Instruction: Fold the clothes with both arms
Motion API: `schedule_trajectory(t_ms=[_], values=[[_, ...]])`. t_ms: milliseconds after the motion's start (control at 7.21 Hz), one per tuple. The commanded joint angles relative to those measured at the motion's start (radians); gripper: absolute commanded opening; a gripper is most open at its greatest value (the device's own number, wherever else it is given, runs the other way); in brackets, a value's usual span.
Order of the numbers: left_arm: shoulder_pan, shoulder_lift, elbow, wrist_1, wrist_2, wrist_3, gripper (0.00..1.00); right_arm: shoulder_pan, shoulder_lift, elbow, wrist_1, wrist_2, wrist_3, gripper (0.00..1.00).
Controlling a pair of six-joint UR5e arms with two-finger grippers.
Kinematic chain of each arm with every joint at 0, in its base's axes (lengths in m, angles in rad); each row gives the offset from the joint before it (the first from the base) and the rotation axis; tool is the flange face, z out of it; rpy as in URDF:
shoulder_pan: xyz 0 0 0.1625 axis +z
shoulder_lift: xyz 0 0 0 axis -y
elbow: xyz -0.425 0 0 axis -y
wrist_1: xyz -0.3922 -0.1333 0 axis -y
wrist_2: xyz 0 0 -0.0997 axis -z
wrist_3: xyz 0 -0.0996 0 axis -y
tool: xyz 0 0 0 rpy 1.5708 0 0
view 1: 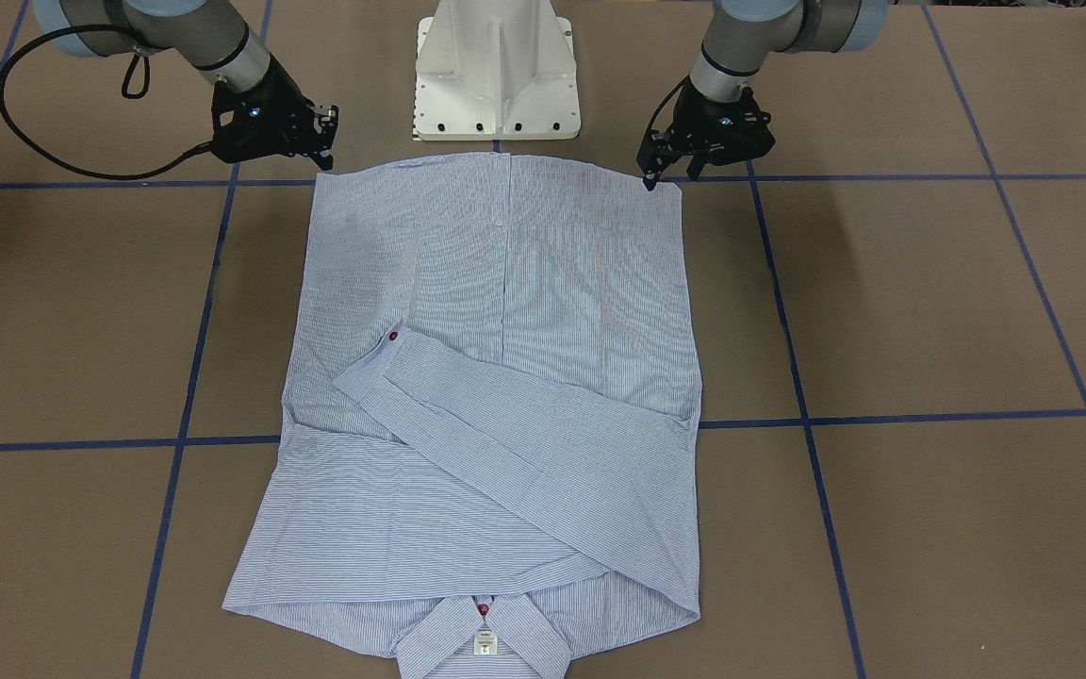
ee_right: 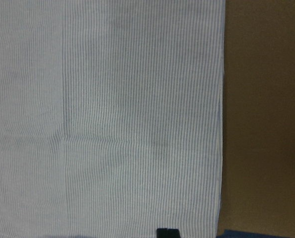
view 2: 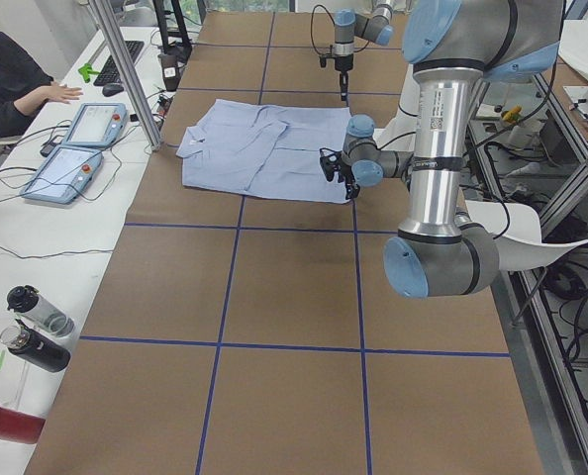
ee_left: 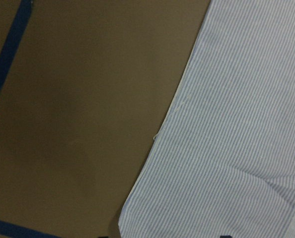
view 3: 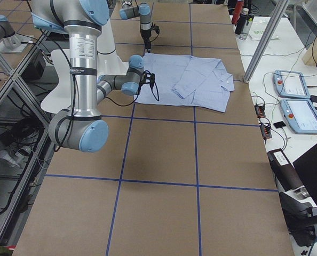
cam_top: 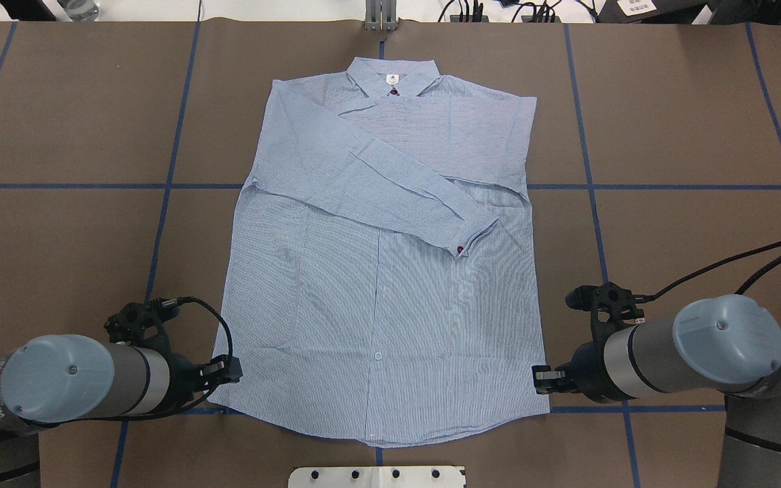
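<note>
Because both sleeves (cam_top: 390, 183) are already laid across the chest, the shirt (cam_top: 377, 305) is spread flat on the table (cam_top: 668, 122), collar (cam_top: 394, 71) at the far side. The left gripper (cam_top: 226, 370) and right gripper (cam_top: 544, 379) are placed at its hem corners, probably for a lengthwise fold; the left is open, the right closed.

You see the whole shirt (cam_top: 377, 305) four ways: overhead from the hem side, steeply down from the collar side, and small from either end of the table (cam_top: 58, 102). Each wrist camera sits close over one side edge.
</note>
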Motion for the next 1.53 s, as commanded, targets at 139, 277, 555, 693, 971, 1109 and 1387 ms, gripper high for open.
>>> schedule_trajectory(t_ms=[139,277,555,693,971,1109,1387], values=[[0.002,-0.004,0.001,0.037,0.000,0.000,0.79,0.051,0.000,0.000,-0.001,0.053,0.000,0.00],[0.002,-0.002,0.001,0.039,0.000,0.000,0.79,0.067,0.000,-0.001,-0.002,0.069,0.000,0.21],[0.002,-0.002,0.003,0.039,-0.002,0.000,0.79,0.065,0.000,-0.003,-0.005,0.055,0.000,0.99],[0.002,-0.002,0.004,0.039,-0.002,-0.002,0.79,0.067,0.000,-0.003,-0.007,0.055,0.000,1.00],[0.003,-0.026,0.047,0.040,-0.004,-0.002,0.79,0.071,0.000,0.002,-0.007,0.055,0.000,1.00],[0.003,-0.027,0.047,0.039,-0.004,-0.002,0.77,0.071,0.000,0.002,-0.007,0.055,0.000,1.00],[0.002,-0.027,0.046,0.040,-0.004,-0.003,0.66,0.073,-0.001,0.002,-0.007,0.057,0.000,1.00]])
